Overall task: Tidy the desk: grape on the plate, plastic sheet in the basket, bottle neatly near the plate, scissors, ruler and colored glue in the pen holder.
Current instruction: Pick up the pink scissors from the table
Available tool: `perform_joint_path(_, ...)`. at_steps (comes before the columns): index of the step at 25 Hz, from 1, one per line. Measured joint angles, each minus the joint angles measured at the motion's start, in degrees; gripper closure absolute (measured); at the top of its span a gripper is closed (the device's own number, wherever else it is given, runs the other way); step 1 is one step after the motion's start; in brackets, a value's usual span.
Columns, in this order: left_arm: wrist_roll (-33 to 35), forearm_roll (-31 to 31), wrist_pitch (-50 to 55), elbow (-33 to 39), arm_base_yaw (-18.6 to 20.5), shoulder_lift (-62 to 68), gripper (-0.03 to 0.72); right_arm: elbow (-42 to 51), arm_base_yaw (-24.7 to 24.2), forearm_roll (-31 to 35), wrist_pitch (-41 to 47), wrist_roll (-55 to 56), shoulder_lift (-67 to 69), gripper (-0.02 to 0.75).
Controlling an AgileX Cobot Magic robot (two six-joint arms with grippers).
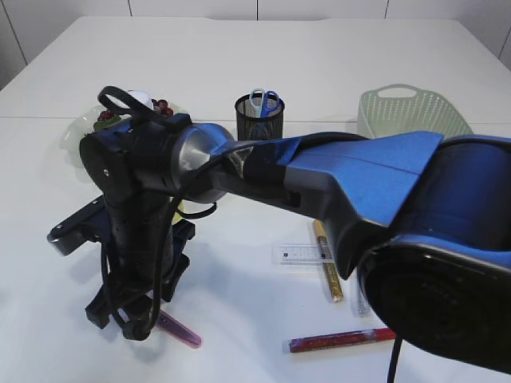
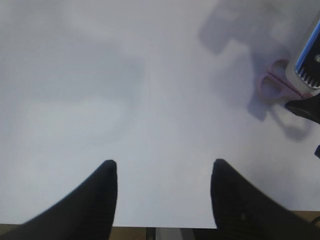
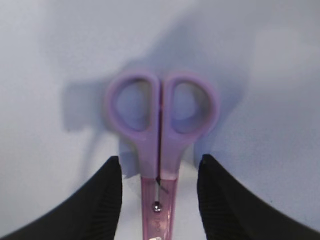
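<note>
Purple plastic scissors [image 3: 161,150], light, stiff and slick, lie low-centre between the released right claw [image 3: 159,200] fingers, best pinched at the pivot.

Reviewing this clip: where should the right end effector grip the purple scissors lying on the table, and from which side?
Grip the purple scissors across the narrow neck just below the finger loops, coming straight down. They lie flat and closed, and the right end effector already straddles that neck, open.
</note>
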Motion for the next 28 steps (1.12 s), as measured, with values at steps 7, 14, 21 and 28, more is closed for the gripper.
perform_joint_path(7, 0.0, 0.0, 0.1, 0.0, 0.0, 0.0, 0.253, 0.0, 0.0, 0.0, 0.0, 0.0, 0.0, 0.339)
perform_joint_path(14, 0.0, 0.0, 0.1, 0.0, 0.0, 0.0, 0.253, -0.1, 0.0, 0.0, -0.1, 0.1, 0.7, 0.339)
perform_joint_path(21, 0.0, 0.0, 0.1, 0.0, 0.0, 0.0, 0.253, -0.2, 0.0, 0.0, -0.2, 0.2, 0.9, 0.365)
perform_joint_path(28, 0.0, 0.0, 0.1, 0.0, 0.0, 0.0, 0.253, -0.2, 0.0, 0.1, -0.2, 0.4, 0.9, 0.520)
